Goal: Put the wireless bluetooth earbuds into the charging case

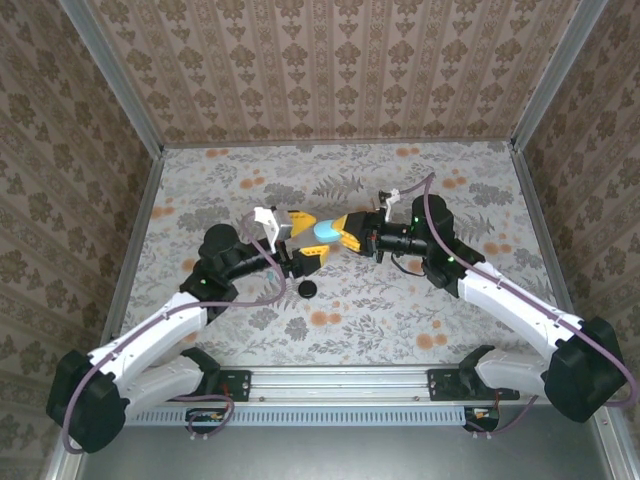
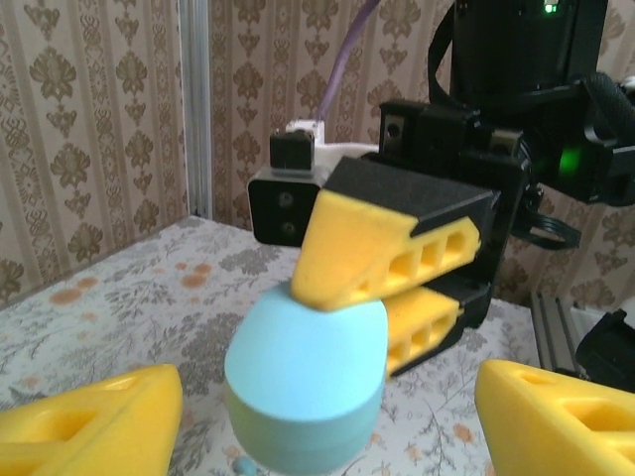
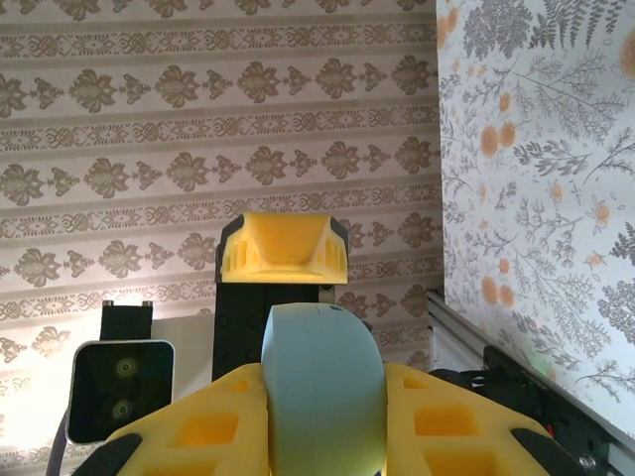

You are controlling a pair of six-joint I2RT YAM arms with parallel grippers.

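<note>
The turquoise charging case (image 1: 326,231) hangs above the middle of the table with its lid closed. My right gripper (image 1: 346,234) is shut on it. In the right wrist view its yellow fingers (image 3: 198,421) press both sides of the case (image 3: 322,342). My left gripper (image 2: 327,431) faces it, open, one finger on each side of the case (image 2: 308,382) and apart from it. My right gripper's upper finger (image 2: 362,248) lies on top of the case. A tiny turquoise earbud (image 2: 243,463) lies on the table just under the case.
A small round black object (image 1: 307,289) lies on the floral table (image 1: 400,310) in front of the left gripper. Patterned walls with metal posts (image 1: 140,215) close in the table at the left, back and right. A metal rail (image 1: 340,380) runs along the near edge.
</note>
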